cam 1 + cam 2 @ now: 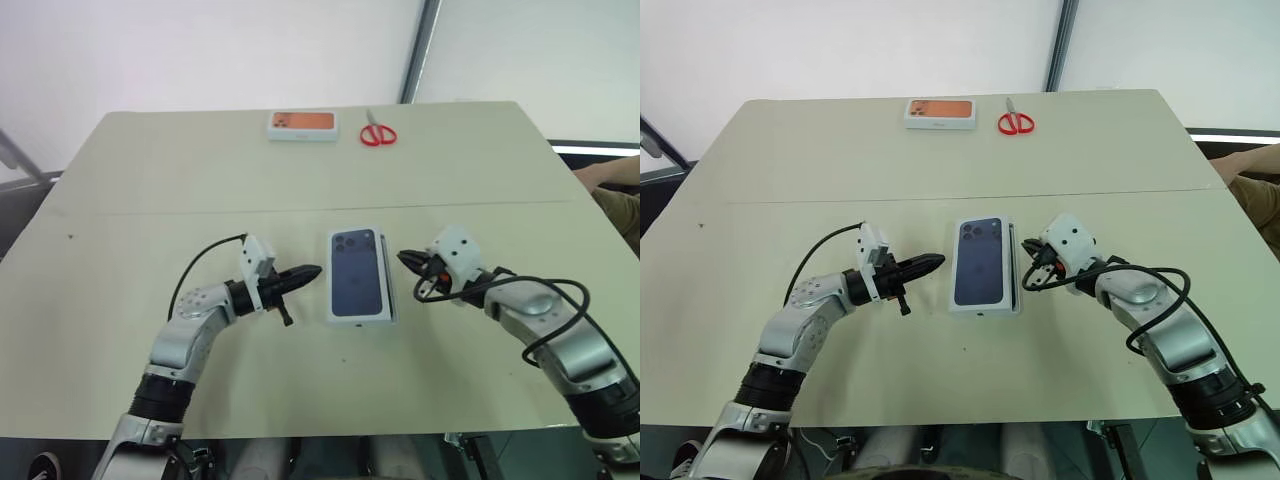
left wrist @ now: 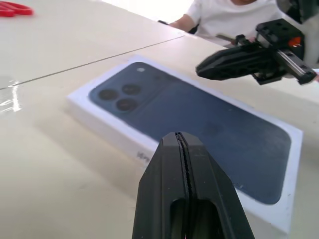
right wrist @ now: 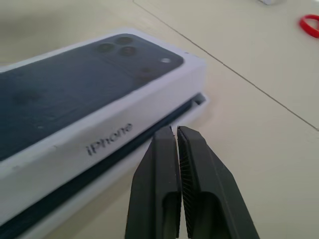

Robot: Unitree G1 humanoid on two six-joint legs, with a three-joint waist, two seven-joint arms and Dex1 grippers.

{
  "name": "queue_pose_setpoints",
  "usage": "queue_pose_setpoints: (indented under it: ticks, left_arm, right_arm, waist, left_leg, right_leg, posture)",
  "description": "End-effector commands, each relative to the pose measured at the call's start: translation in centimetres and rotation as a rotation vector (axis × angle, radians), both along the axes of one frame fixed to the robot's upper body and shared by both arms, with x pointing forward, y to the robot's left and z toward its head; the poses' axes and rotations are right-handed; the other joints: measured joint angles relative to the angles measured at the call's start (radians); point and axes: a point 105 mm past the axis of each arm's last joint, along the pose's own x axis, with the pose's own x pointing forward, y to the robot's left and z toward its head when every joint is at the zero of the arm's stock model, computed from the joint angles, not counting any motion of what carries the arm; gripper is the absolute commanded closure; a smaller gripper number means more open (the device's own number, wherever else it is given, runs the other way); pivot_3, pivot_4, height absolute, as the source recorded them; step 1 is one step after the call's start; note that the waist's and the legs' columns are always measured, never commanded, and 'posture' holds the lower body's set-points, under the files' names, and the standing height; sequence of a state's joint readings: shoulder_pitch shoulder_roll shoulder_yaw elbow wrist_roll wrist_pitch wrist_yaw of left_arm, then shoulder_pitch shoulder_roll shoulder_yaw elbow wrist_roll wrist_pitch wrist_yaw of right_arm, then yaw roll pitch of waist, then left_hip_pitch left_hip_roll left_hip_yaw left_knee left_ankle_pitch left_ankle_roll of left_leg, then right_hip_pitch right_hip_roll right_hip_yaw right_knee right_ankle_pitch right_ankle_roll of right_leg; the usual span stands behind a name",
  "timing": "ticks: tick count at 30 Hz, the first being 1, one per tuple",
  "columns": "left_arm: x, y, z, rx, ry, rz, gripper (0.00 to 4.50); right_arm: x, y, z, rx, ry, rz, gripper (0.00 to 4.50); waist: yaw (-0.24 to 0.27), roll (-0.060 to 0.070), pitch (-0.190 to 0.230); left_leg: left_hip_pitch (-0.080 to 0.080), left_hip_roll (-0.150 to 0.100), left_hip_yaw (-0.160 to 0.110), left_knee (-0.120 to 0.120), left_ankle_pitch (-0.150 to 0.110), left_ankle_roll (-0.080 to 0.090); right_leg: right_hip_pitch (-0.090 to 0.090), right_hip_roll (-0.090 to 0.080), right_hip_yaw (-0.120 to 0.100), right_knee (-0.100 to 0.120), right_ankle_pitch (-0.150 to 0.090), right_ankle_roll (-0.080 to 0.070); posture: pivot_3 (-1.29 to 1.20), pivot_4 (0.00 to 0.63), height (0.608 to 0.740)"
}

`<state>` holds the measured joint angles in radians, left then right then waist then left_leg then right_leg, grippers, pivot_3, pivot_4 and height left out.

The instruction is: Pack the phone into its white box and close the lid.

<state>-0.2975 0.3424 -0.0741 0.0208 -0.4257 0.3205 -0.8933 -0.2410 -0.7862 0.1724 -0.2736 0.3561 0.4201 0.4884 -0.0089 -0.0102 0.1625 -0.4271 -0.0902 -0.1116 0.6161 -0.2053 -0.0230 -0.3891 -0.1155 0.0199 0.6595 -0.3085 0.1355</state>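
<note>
The lid (image 3: 75, 99) sits askew on the white box (image 3: 149, 129); both closed tools, left tool (image 1: 300, 276), right tool (image 1: 412, 263), should press it level

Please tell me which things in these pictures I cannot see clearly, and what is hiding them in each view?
- The phone: cannot be confirmed; the lid, printed with a phone picture, covers the white box.
- The lid's right side: in the right wrist view a dark gap runs under it, so it looks not fully seated; the other sides are hidden.
- Orange-topped box: print too small in the eye views.
- Person: cut off by the left wrist view's edge.
</note>
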Motion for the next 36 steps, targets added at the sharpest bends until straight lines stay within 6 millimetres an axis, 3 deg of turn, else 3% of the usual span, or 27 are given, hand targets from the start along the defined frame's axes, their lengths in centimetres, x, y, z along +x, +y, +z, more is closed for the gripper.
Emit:
queue_pose_setpoints:
  ticks: [1,4,11,25,32,36]
  left_arm:
    - [0.6,0.0,-0.7,0.027,0.06,0.028,4.5]
    - [0.2,-1.6,-2.2,0.048,0.152,-0.007,4.5]
    - [0.0,-3.4,-3.3,0.089,0.191,-0.041,4.5]
    - [-0.1,-5.6,-0.2,-0.011,0.105,-0.086,4.5]
    - [-0.1,-5.3,-1.2,0.02,0.136,-0.071,4.5]
    - [0.1,-5.5,-0.5,-0.01,0.113,-0.065,4.5]
  right_arm:
    - [0.0,0.7,1.2,-0.007,-0.061,0.044,4.46]
    - [0.0,0.7,0.6,-0.04,-0.053,0.05,4.46]
    - [-0.2,1.2,0.8,-0.051,-0.069,0.061,4.46]
    - [-0.5,0.6,-0.1,-0.102,-0.051,0.057,4.46]
    - [-0.7,0.7,-0.5,-0.118,-0.041,0.063,4.46]
    - [-0.7,0.5,-0.7,-0.126,-0.032,0.056,4.46]
  waist:
    - [-0.001,0.0,0.0]
    - [0.0,0.0,0.0]
    - [-0.001,0.0,0.0]
    - [0.001,0.0,0.0]
    - [0.0,0.0,0.0]
    - [0.0,0.0,0.0]
  left_leg:
    - [0.0,0.0,0.0,0.0,0.0,0.0]
    - [0.0,0.0,0.0,0.0,0.0,0.0]
    - [0.001,0.0,0.0,0.0,0.0,0.0]
    - [0.001,-0.001,0.0,0.0,0.0,0.0]
    - [0.001,-0.001,0.0,0.0,0.0,0.0]
    - [0.001,-0.001,0.0,0.0,0.0,-0.001]
  right_leg:
    - [0.0,0.0,0.0,0.0,0.0,0.0]
    - [0.0,0.0,0.0,0.0,0.0,0.0]
    - [0.001,0.0,0.0,0.0,0.0,0.0]
    - [0.001,-0.001,0.0,0.0,0.0,0.0]
    - [0.001,-0.001,-0.001,0.0,0.0,0.0]
    - [0.001,-0.001,-0.001,0.0,0.0,0.0]
  posture:
    - [0.0,0.15,0.74]
    - [0.0,0.15,0.74]
    - [0.0,0.15,0.74]
    - [0.0,0.15,0.74]
    - [0.0,0.15,0.74]
    - [0.0,0.15,0.74]
